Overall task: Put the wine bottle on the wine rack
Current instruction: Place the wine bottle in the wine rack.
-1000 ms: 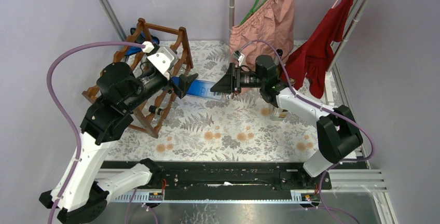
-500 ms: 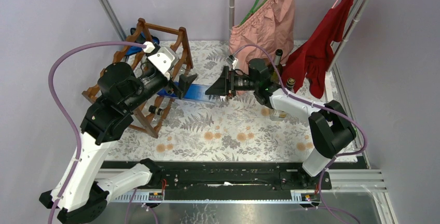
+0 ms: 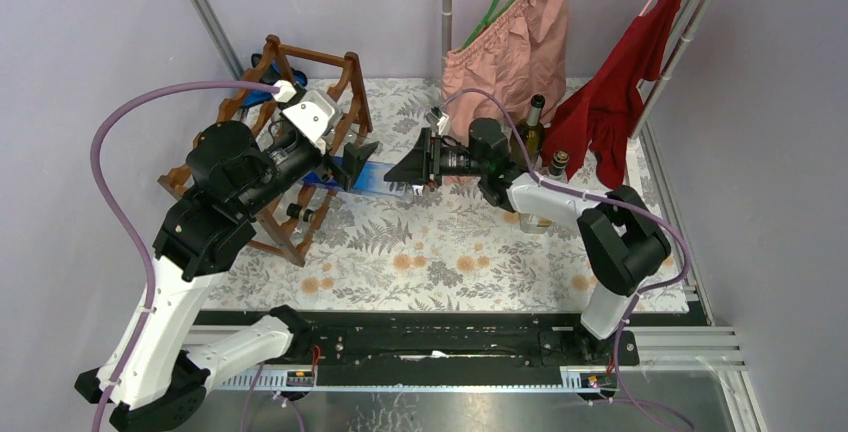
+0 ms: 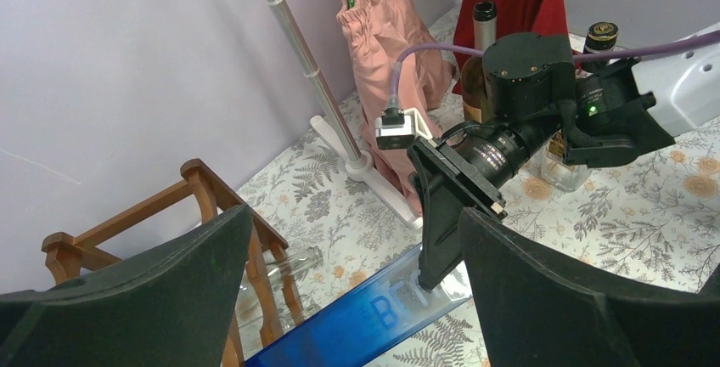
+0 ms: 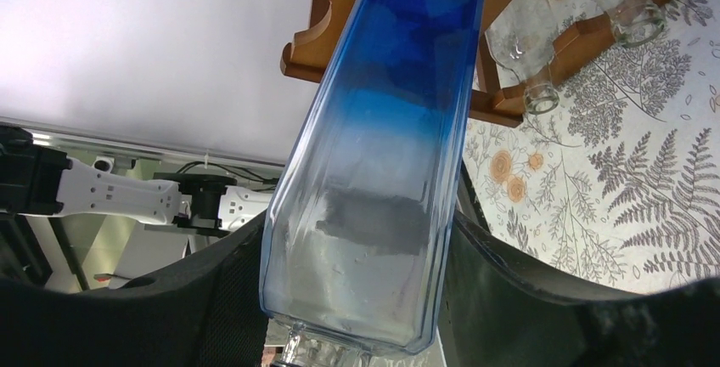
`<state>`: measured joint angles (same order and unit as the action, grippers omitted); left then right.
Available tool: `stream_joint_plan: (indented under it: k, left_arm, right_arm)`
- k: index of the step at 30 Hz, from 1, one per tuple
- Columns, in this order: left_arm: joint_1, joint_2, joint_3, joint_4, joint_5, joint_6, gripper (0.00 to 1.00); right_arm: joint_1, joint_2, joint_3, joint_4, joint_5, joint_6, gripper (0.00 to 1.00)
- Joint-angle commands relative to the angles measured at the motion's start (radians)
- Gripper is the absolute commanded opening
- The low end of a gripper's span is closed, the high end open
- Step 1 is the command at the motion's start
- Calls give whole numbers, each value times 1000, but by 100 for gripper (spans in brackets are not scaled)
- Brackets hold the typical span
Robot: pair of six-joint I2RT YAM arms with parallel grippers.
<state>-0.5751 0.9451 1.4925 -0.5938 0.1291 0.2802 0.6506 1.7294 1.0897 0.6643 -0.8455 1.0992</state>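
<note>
Left wrist shows a "B" on the blue bottle (image 4: pixel 374 320). Right gripper (image 3: pixel 408 172) pinches it, left gripper (image 3: pixel 355 165) is spread wide.

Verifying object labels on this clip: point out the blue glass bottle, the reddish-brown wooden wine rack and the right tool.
blue glass bottle (image 5: pixel 382 146), right wrist view, mid body.
reddish-brown wooden wine rack (image 3: pixel 310 51), top external view, top rail.
right tool (image 5: pixel 357 231), right wrist view, between fingertips.
</note>
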Motion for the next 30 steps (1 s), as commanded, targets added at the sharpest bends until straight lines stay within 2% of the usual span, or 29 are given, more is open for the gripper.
stream_joint_plan:
  k: [1, 30]
  left_arm:
    - [6, -12, 7, 13, -23, 11, 98]
    - [6, 10, 38, -32, -85, 14, 98]
  right_arm:
    - [22, -5, 91, 329, 4, 63, 0]
    - [127, 376, 338, 712, 167, 263, 0]
